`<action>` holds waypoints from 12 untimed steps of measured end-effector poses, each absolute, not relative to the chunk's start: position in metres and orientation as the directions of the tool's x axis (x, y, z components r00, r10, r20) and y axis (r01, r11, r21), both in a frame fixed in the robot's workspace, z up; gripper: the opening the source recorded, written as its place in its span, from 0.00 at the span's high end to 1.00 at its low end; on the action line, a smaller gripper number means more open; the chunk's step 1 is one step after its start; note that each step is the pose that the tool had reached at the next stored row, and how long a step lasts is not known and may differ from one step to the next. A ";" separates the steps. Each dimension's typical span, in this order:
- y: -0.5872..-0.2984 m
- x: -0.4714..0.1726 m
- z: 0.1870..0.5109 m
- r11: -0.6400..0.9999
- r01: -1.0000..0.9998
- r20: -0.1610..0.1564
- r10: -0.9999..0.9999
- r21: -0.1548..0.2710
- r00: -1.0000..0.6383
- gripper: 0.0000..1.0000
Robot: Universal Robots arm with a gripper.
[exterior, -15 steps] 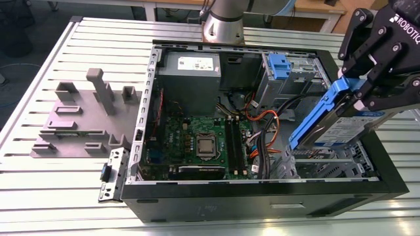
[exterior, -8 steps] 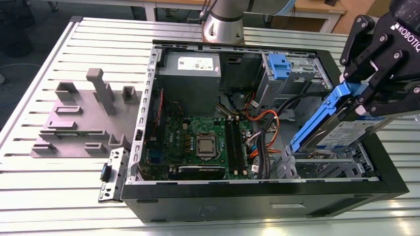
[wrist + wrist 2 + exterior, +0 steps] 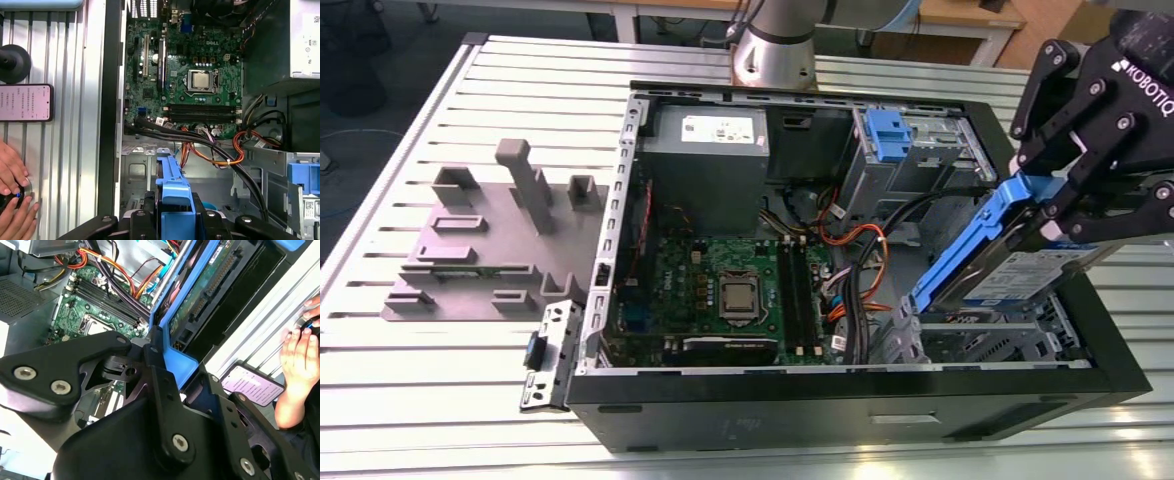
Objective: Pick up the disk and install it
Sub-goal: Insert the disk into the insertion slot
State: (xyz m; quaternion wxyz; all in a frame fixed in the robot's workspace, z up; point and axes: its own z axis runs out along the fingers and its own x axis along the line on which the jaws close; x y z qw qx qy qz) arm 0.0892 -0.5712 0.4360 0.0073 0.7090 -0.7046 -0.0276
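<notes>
Slatted metal table [image 3: 427, 130], carrying all items. Black tower computer case [image 3: 854, 410], lying on its side with the panel off, interior exposed. Grey slotted plastic holder [image 3: 480, 240], on the table beside the case at the exterior view's left. Power supply [image 3: 707, 160] and green motherboard [image 3: 720, 270], both inside the case. Black gripper [image 3: 1067, 205], at the exterior view's right above the case, fingers clamped on the blue handle end of the disk [image 3: 1021, 275]. The disk hung tilted, its lower end down at the metal drive cage [image 3: 987, 335]; contact could not be told. Phone [image 3: 25, 102], flat on the table outside the case. Person's hand [image 3: 12, 200], near the phone.
</notes>
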 end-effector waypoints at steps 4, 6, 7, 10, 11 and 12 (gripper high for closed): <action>-0.573 0.089 0.434 -0.005 -0.999 -0.029 -1.000 0.049 0.003 0.63; -0.573 0.089 0.434 -0.004 -0.999 -0.029 -1.000 0.049 0.003 0.63; -0.573 0.089 0.434 -0.004 -0.999 -0.028 -1.000 0.049 0.003 0.63; -0.573 0.089 0.435 -0.003 -0.999 -0.027 -1.000 0.049 0.002 0.63; -0.573 0.089 0.435 -0.002 -0.999 -0.027 -1.000 0.049 0.001 0.63; -0.573 0.089 0.436 -0.002 -0.999 -0.026 -1.000 0.049 0.000 0.63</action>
